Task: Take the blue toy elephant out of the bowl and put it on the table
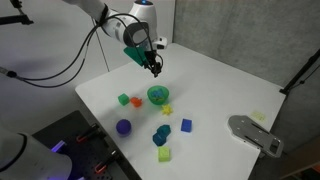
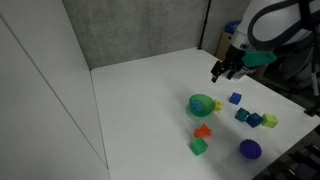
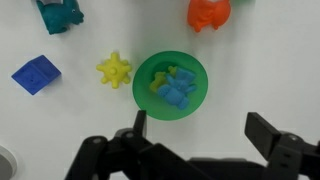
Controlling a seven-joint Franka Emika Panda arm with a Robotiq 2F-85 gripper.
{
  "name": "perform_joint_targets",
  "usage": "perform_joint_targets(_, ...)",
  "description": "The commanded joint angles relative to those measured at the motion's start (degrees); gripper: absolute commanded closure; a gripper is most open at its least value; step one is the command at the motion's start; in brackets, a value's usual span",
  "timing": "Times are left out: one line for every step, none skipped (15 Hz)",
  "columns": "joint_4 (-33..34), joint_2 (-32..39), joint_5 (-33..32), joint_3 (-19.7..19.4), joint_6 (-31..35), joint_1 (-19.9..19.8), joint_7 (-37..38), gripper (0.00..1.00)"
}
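Black fingers [image 3: 262,135] of the gripper [image 3: 197,122] filled the bottom of the wrist view, spread wide apart with nothing between them. In both exterior views the gripper [image 1: 153,66] [image 2: 222,70] hung in the air above the table [image 1: 220,85], pointing down, clear of every object.

Just ahead of the open fingers in the wrist view sat the bowl [image 3: 139,80], bright green and upright on the white surface. The blue toy elephant [image 3: 176,88] lay inside it, a light-blue lumpy shape resting against something yellow-green at the bottom of the bowl. Beside the bowl, apart from its rim, lay a yellow spiky toy [image 3: 114,69]. Farther out were a blue block [image 3: 36,74], a teal lump [image 3: 60,14] and an orange toy [image 3: 208,12]. An exterior view also showed a purple ball [image 1: 123,127] nearer the table's edge.

The step in hand looked like the approach: the elephant had not been gripped and the task was barely begun. The next move would likely call for centring the open fingers over the bowl, lowering them inside its rim on either side of the toy without catching the wall, and closing gently.

No brand, label or writing could be read anywhere in the views.
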Motion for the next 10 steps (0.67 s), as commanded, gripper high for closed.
perform_joint_targets(5.68,8.13,-4.02,-1.98,2.51,2.15,3.79,0.00)
perform_joint_targets(6.68,10.12,-5.06,-2.59,3.33,2.69,4.44,0.00)
perform_joint_targets(7.78,11.99,-5.57,-3.04,3.74,3.12,4.66,0.00)
perform_joint_targets(8.82,13.69,-6.09,-3.57,4.19,3.56,5.00,0.00)
perform_joint_targets(9.91,15.45,-6.23,-3.94,4.51,3.88,5.12,0.00)
perform_joint_targets(10.88,17.00,-6.13,-4.21,4.96,4.11,4.96,0.00)
perform_joint_targets(11.96,18.61,-5.93,-4.49,5.23,4.36,4.89,0.00)
perform_joint_targets(12.98,20.01,-5.64,-4.65,5.44,4.52,4.75,0.00)
perform_joint_targets(14.00,21.47,-5.45,-4.84,5.62,4.71,4.80,0.00)
perform_joint_targets(14.91,22.67,-5.14,-4.84,5.70,4.76,4.73,0.00)
